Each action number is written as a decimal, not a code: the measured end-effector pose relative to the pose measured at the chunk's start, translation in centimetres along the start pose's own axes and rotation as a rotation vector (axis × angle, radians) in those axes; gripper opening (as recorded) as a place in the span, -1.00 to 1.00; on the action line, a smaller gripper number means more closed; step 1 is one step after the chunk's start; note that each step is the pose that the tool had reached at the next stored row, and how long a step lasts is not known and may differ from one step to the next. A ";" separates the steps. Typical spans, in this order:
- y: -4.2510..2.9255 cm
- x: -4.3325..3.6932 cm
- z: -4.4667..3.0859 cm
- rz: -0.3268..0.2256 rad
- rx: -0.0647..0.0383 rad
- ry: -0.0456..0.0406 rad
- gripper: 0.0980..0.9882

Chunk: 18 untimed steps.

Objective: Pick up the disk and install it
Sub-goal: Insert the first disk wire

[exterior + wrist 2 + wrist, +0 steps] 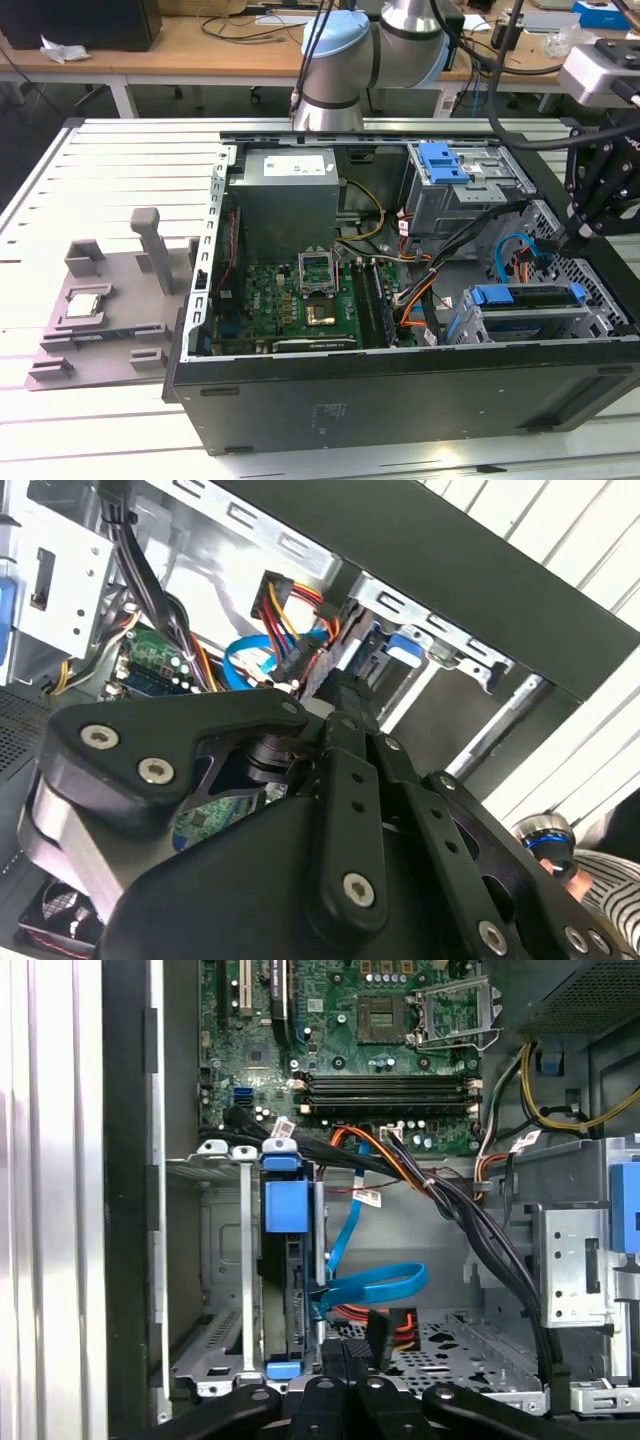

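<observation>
The disk [530, 297] sits on edge in the metal drive cage [520, 325] at the case's front corner, on the exterior view's right, its blue bracket [494, 295] showing at both ends. In the first wrist view the disk [296, 1290] stands in that cage with its blue bracket tab [285, 1205] toward the motherboard. My gripper [580, 236] hangs just above the disk's end nearest the case wall. Its black fingers are drawn together in both wrist views, gripper [346, 1348] and gripper [345, 692], with nothing seen between them. A blue ribbon cable [375, 1282] loops beside the fingertips.
The open black computer case [400, 385] lies on a slatted white table [90, 180]. Bundled black and orange cables [440, 270] cross its middle. A second cage with a blue latch [445, 160] stands at the back. A grey tray [90, 320] holding a small silver chip [84, 304] lies at the left.
</observation>
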<state>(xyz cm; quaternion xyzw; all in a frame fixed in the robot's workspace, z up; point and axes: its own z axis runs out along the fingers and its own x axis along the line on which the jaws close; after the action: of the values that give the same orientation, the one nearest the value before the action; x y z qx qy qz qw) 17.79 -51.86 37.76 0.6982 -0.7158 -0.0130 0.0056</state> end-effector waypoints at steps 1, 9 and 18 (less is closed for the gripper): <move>0.00 -0.14 0.15 0.000 0.000 0.0002 -0.98; 0.00 -0.14 0.22 0.000 0.000 0.0002 -0.96; 0.00 -0.15 0.23 0.000 0.000 0.0002 -0.55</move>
<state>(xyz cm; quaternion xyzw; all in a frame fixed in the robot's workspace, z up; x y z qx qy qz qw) 17.80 -51.70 37.53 0.6982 -0.7158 -0.0129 0.0057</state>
